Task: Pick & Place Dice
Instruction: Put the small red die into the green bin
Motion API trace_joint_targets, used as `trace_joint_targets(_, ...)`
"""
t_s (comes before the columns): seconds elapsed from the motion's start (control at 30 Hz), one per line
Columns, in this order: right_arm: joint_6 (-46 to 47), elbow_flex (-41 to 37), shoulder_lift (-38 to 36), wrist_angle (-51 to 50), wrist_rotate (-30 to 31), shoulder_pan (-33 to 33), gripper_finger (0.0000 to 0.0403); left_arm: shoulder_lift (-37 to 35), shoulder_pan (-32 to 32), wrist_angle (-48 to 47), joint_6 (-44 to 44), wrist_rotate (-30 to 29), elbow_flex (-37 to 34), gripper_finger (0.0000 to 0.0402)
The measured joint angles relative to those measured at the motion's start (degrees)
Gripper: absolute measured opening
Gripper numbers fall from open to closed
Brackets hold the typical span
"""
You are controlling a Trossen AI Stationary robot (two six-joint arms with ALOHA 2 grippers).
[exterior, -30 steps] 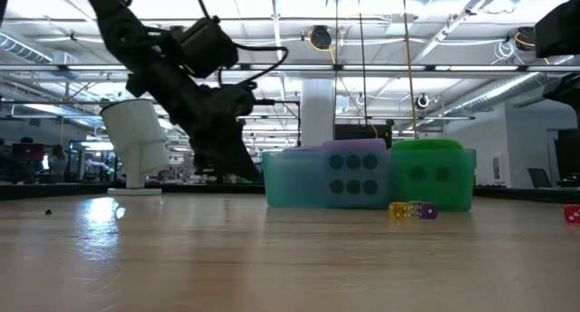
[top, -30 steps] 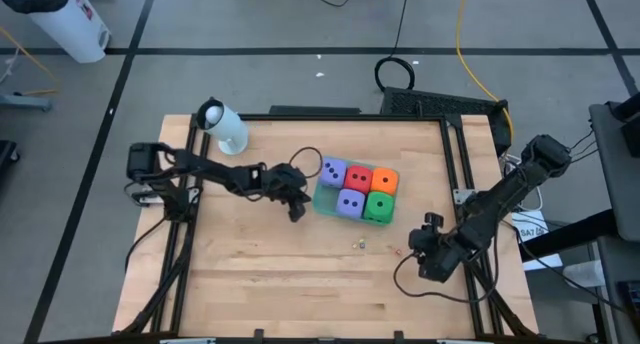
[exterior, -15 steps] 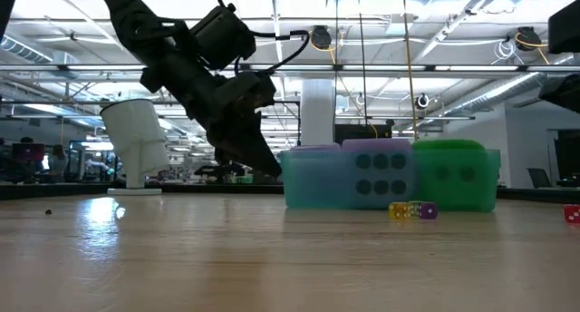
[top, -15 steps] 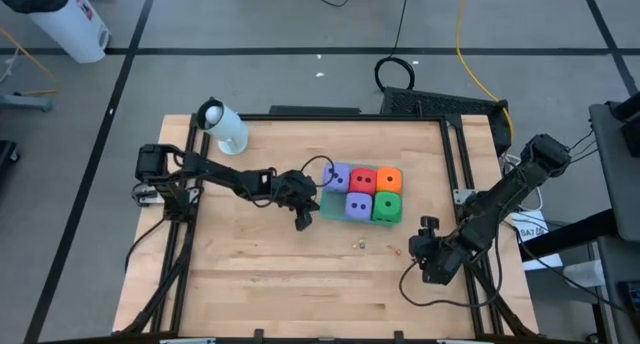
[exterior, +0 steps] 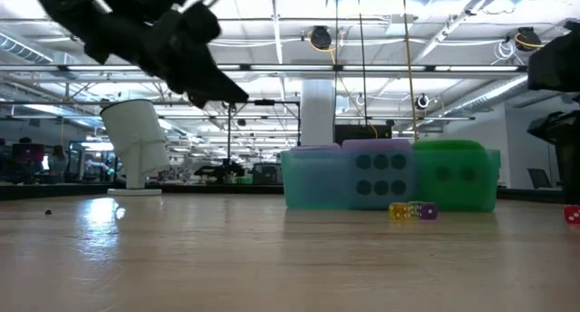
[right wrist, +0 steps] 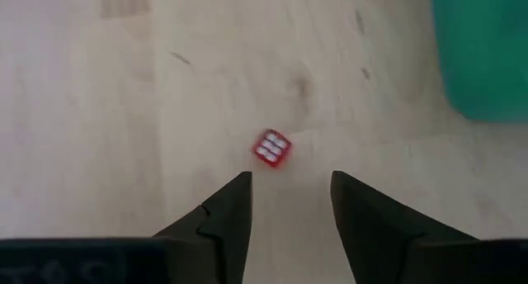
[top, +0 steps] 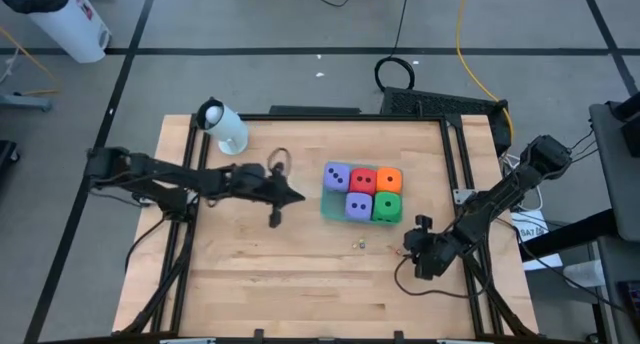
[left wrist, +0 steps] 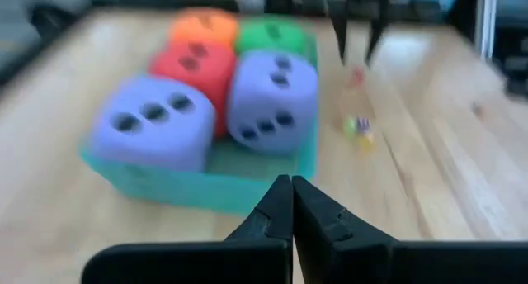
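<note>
Five foam dice sit in a flat teal tray (top: 324, 206) on the table: purple (top: 338, 176), red (top: 362, 179) and orange (top: 388, 179) in the far row, purple (top: 355, 206) and green (top: 383, 207) in the near row. My left gripper (top: 298, 196) is shut and hangs above the table, left of the tray; its wrist view has the tips (left wrist: 291, 185) pointing at the tray's wall (left wrist: 206, 189). My right gripper (top: 412, 246) is open near the tray's right near corner, over a tiny red speck (right wrist: 271, 148).
A white cylinder-shaped object (top: 222, 127) stands near the table's far left corner. Tiny yellow and purple specks (exterior: 410, 210) lie on the wood just near of the tray. Bare wood spreads across the table's near half and left of the tray.
My shut left gripper first moved toward the table's right edge with its tips against the tray's left side, and the tray with all its dice slid a little to the right. The gripper then drew back to the left and rose clear of the table.
</note>
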Motion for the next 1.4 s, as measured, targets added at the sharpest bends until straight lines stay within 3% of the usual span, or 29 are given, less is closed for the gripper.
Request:
trace_joint_targets(0.13, -3.4, 0.0, 0.0, 4.3, -0.3, 0.5, 0.0148, -6.7, 1.2, 7.2, 0.0, -0.3, -7.7, 0.0001)
trace_joint_targets(0.3, -6.6, -0.2, 0.2, 4.8, 0.0, -0.1, 0.0155, -10.0, 1.3, 12.2, 0.2, -0.2, -13.3, 0.0011)
trace_joint_targets(0.5, -3.0, -2.9, 1.6, 5.8, 0.0, -1.9, 0.0157, -11.4, 1.2, 12.1, 0.7, -0.1, -13.6, 0.0007)
trace_joint_targets(0.97, -5.6, -4.0, 2.4, 12.1, -1.6, -2.2, 0.0157, -11.5, 1.3, 12.1, 0.7, 0.5, -13.6, 0.0020)
trace_joint_targets(1.27, -6.3, -5.0, 2.4, 12.9, -0.6, -2.2, 0.0121, -11.5, 1.3, 12.1, 0.0, 0.7, -13.6, 0.0021)
trace_joint_targets(1.4, -4.5, -7.8, 2.3, 17.7, 0.5, -2.1, 0.0107, -11.5, 1.2, 12.1, -0.6, 0.7, -13.6, 0.0021)
